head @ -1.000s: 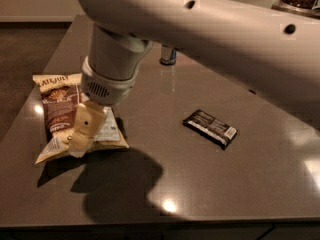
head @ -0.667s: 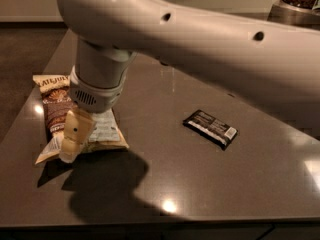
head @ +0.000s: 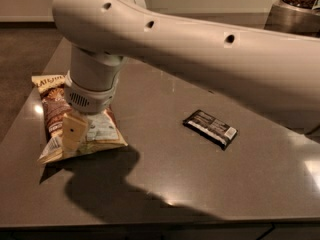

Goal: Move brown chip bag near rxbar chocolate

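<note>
gripper (head: 74,133) sits low over the middle of the brown chip bag (head: 51,109). you can't tell from this view whether it's open, closed or gripping. bag lies flat at the left end of the dark table (head: 150,184). rxbar chocolate (head: 210,129) lies well apart to its right, mid-table. arm (head: 200,49) spans in from upper right.
</note>
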